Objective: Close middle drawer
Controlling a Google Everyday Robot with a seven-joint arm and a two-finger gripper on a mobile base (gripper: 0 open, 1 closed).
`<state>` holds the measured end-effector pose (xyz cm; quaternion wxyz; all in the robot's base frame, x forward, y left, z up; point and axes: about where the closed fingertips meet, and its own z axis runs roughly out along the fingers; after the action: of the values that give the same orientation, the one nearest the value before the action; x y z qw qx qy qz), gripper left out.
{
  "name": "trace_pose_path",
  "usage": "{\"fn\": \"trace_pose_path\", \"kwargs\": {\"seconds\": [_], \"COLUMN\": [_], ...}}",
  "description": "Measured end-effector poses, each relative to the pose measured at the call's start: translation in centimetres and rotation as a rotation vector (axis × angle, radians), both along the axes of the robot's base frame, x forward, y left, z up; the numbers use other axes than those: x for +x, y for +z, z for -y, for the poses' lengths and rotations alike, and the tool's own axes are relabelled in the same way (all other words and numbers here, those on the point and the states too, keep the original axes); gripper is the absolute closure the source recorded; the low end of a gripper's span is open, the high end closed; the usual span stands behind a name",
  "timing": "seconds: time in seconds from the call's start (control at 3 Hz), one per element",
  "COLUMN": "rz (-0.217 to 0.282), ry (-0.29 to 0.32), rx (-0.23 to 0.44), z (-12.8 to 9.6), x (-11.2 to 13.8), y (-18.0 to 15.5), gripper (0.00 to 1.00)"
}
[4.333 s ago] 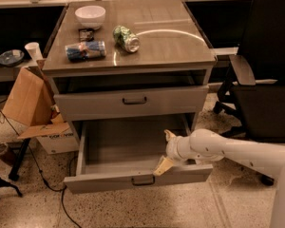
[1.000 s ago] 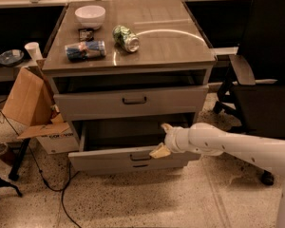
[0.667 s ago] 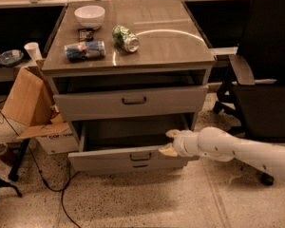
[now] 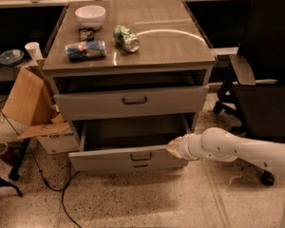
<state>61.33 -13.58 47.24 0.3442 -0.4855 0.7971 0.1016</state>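
The middle drawer (image 4: 109, 159) is a wide grey drawer with a low flat front and a small dark centre handle (image 4: 141, 156). It stands partly open, and a strip of its grey tray (image 4: 133, 136) shows behind the front. The taller-fronted top drawer (image 4: 133, 101) above it juts out a little. The lowest drawer shows only as a thin strip under the middle one. My gripper (image 4: 174, 147), tan at the tip of a white arm (image 4: 237, 151), is at the right end of the middle drawer's front, touching or almost touching its top edge.
On the cabinet top (image 4: 175, 46) lie a white bowl (image 4: 90, 16), a green can (image 4: 126, 38), a blue can (image 4: 85, 50) and a small dark item (image 4: 86, 33). A black office chair (image 4: 263, 80) stands close on the right. A cardboard box (image 4: 35, 113) and floor cables (image 4: 47, 184) are on the left.
The middle drawer has slid in from far open to partly open. My gripper has moved with its front toward the cabinet, and over the last second has shifted slightly right along it.
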Motion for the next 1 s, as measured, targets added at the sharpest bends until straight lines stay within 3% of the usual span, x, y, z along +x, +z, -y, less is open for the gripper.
{"fn": "trace_pose_path", "kwargs": {"seconds": [0.33,0.67,1.0], "rz": [-0.096,-0.153,-0.161], "ry": [-0.04,-0.063,-0.066], "rx": [-0.016,-0.02,-0.021], "z": [1.3,1.9,2.0], "x": [-0.1,-0.1,-0.1], "y": [-1.9,-3.3,-3.3], "gripper": [1.0,1.0,1.0]}}
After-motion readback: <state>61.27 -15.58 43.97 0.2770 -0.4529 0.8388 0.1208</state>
